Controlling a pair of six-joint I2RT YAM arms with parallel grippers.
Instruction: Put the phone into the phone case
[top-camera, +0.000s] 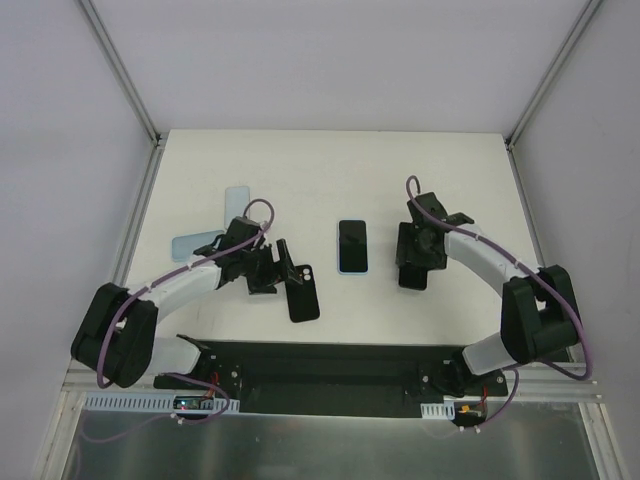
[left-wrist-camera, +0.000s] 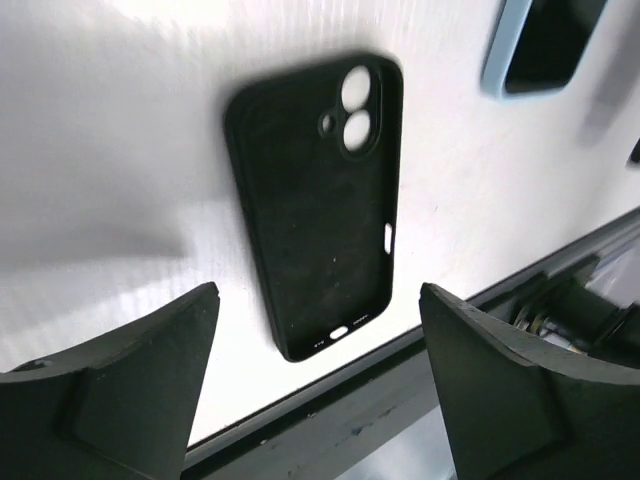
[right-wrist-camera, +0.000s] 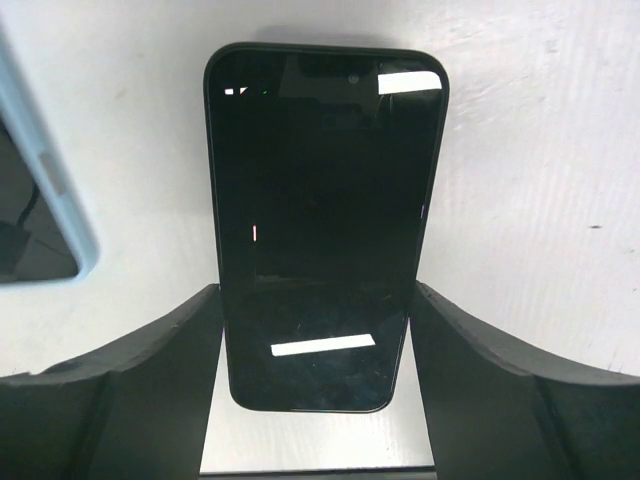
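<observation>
Black phone case (left-wrist-camera: 315, 200), hollow side up on bench (top-camera: 330, 180), interior plain only from left wrist, before wide-spread left claw (left-wrist-camera: 318, 300); black phone (right-wrist-camera: 325, 230), screen up, held by right claw (right-wrist-camera: 315, 295), largely hidden overhead.

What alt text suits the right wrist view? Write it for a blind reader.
A black phone is held screen-up above the table, its lower end between the fingers of the right gripper. A light-blue phone shows at the left edge.
</observation>
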